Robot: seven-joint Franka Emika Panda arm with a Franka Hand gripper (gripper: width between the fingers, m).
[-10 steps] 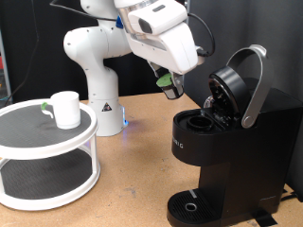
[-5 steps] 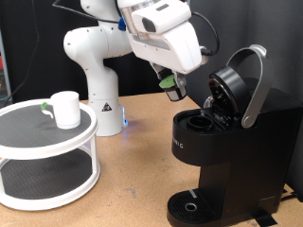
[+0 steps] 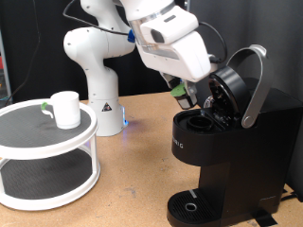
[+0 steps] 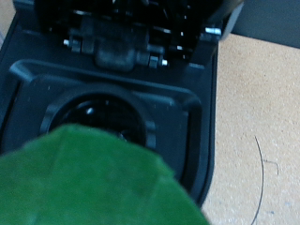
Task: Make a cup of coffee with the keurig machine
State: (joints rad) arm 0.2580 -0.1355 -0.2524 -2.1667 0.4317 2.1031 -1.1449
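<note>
The keurig machine [image 3: 222, 142] is placed at the exterior view's right, lid raised, pod chamber [image 4: 98, 117] exposed, round drip tray [image 3: 192, 203] at its foot. A small dark pod with a green top [image 3: 178, 92] is seen gripped between the closed-in fingers of the gripper [image 3: 182, 93], just above the chamber. The cup [image 3: 64, 109] is set upright on the white two-tier stand [image 3: 47, 156], well apart at the exterior view's left. The white robot base [image 3: 95, 61] is sited behind.

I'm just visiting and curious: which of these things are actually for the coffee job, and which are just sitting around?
For the job:
- keurig, lid up
- cup, on the stand
- green-topped pod, in the end effector above the keurig's open chamber

Just there:
- white round stand
- table
</note>
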